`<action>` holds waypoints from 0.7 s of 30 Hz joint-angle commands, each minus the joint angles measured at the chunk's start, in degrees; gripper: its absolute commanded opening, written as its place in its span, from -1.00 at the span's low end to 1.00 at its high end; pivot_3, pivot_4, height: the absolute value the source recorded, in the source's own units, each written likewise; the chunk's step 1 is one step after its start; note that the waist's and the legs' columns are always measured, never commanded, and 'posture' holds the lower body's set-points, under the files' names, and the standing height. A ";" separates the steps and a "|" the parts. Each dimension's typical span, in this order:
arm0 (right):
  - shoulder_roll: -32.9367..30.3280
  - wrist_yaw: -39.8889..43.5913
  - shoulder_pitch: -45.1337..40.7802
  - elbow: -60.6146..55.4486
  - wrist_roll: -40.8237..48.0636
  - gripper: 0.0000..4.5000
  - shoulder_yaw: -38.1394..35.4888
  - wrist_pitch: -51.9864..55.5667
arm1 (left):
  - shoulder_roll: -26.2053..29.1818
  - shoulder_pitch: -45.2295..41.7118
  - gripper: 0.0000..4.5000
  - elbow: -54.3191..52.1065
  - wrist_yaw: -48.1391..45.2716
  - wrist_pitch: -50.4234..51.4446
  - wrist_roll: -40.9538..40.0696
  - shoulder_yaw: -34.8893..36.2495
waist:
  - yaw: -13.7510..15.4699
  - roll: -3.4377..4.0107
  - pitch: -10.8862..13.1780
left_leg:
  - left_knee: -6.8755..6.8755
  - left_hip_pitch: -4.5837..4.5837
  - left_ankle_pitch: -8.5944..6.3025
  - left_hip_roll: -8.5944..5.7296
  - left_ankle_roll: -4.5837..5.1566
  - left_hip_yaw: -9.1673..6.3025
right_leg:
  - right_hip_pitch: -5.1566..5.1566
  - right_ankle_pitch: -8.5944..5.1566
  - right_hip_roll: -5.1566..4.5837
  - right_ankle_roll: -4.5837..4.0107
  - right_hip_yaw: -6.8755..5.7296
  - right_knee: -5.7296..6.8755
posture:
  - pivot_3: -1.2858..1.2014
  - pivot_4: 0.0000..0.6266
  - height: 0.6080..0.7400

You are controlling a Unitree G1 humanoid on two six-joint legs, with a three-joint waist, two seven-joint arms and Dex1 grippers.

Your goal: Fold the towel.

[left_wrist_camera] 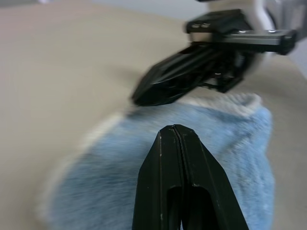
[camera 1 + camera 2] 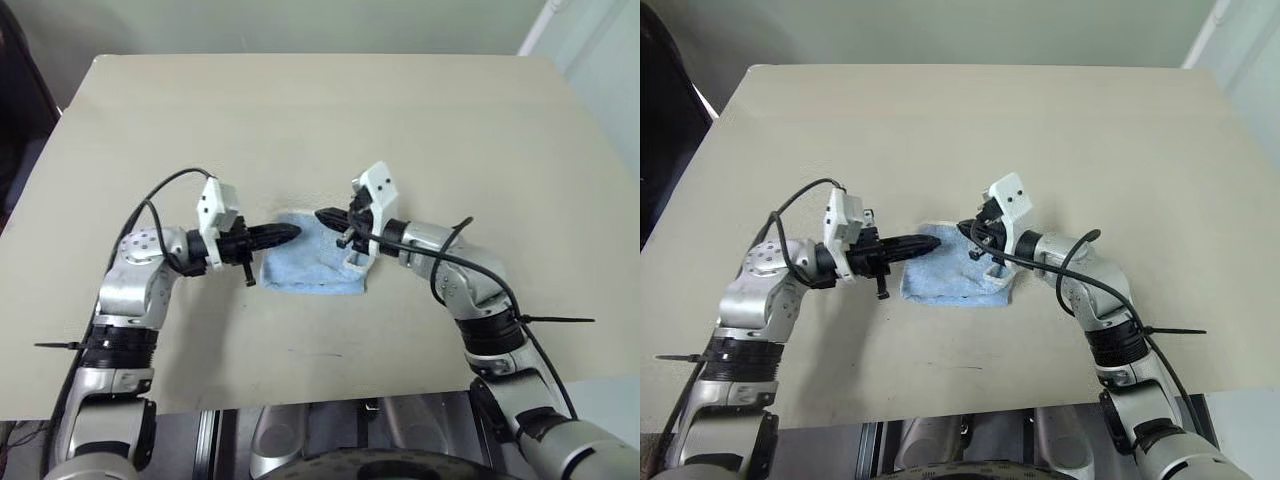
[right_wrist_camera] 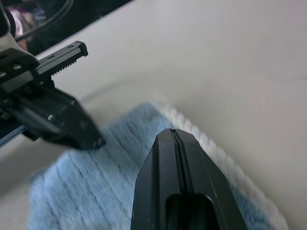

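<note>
two closed grippers, left gripper [image 2: 292, 233] and right gripper [image 2: 322, 215], over one towel [image 2: 310, 268].

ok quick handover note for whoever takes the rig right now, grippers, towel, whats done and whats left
Left gripper: shut, empty, tip over the towel's left part.
Right gripper: shut, empty, tip over the towel's far edge.
Towel: lies mid-table between the grippers as a small, compact, roughly square patch, so probably already folded.
Left: check whether another fold is needed; if not, pull both arms back.

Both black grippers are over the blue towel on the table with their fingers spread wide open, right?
Not quite: the left gripper and right gripper are over the light blue towel on the table, but both wrist views show their fingers shut.
</note>
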 commanded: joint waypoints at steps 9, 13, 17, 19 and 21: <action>-3.73 -2.61 7.67 0.25 -10.16 -0.99 9.06 0.62 | 1.58 4.31 -1.00 1.59 -3.47 -5.86 5.13 -3.70 | -0.22 0.00 -0.08 | 0.01 0.42 -0.05 0.05 -0.02 0.00 | 0.40 0.06 0.01 -0.09 -0.05 -0.01 | 0.03 -0.52 0.44; -3.09 -2.53 7.07 1.92 -11.26 -0.99 8.24 -0.92 | 0.26 2.66 -1.00 3.29 -2.41 -5.79 4.89 -3.19 | -0.27 0.00 -0.10 | 0.01 0.65 -0.10 0.04 0.07 -0.02 | 0.68 0.03 0.01 -0.08 -0.04 -0.02 | 0.03 -0.52 0.44; -3.27 -0.92 5.81 1.56 -9.84 -0.99 5.72 -1.88 | -0.32 1.31 -1.00 2.48 -2.37 -3.75 3.08 -2.28 | -0.26 0.00 -0.09 | 0.03 0.67 -0.06 0.04 0.12 -0.04 | 0.72 0.03 0.01 -0.06 -0.04 -0.02 | 0.03 -0.52 0.44; -3.66 0.94 5.66 -0.40 -7.50 -0.99 3.54 -1.98 | -0.66 0.25 -1.00 1.17 -1.22 1.46 -0.51 -0.26 | -0.25 0.01 -0.09 | 0.03 0.64 -0.05 0.04 0.11 -0.04 | 0.70 0.00 0.02 0.00 -0.04 -0.01 | 0.03 -0.52 0.44; -4.77 3.36 5.76 -2.50 -5.10 -0.99 1.79 -0.79 | -0.80 -1.57 -1.00 0.51 0.64 6.98 -3.79 1.88 | -0.06 0.01 -0.08 | 0.03 0.59 -0.03 0.04 0.09 -0.04 | 0.67 -0.01 0.02 0.01 -0.04 -0.02 | 0.03 -0.52 0.44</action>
